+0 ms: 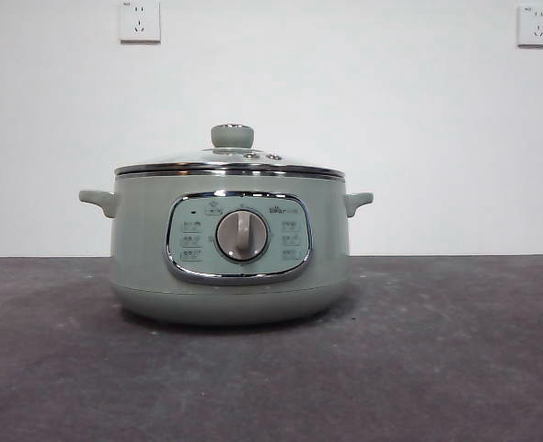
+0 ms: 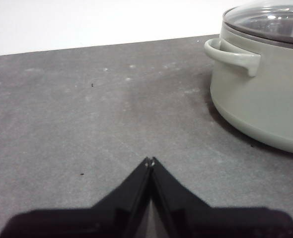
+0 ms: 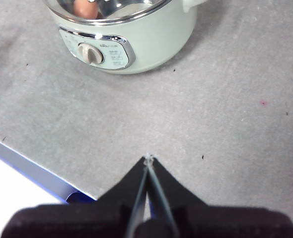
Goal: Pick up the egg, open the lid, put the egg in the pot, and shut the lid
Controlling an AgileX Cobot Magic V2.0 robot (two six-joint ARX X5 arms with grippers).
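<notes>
Lid (image 1: 230, 164) sits flat on the pot (image 1: 229, 267), steel rim seated all round as far as the front view shows, green knob upright. Pot stands mid-desk, nearer the far edge than the near one, dial facing the front camera. Egg (image 3: 85, 7) shows through the glass in the right wrist view, a brown-orange patch inside the pot. Judged from this, the task looks complete or nearly so.

Left gripper (image 2: 150, 161): fingers pressed together, holding nothing, low over the bare desk (image 2: 87, 114), with the pot's side handle well apart from it. Right gripper (image 3: 148, 158): fingers likewise clenched and empty, above the desk's near edge, with the pot's panel well apart from it.

Risks from here, as I judge them:
- Lid seating on the far side is hidden; if the rim rides up there, a nudge could slide it.
- Left gripper hangs low; a sideways sweep toward the pot could catch the handle and shove the pot.
- Egg rests loose inside; any knock to the pot could roll it against the wall.
</notes>
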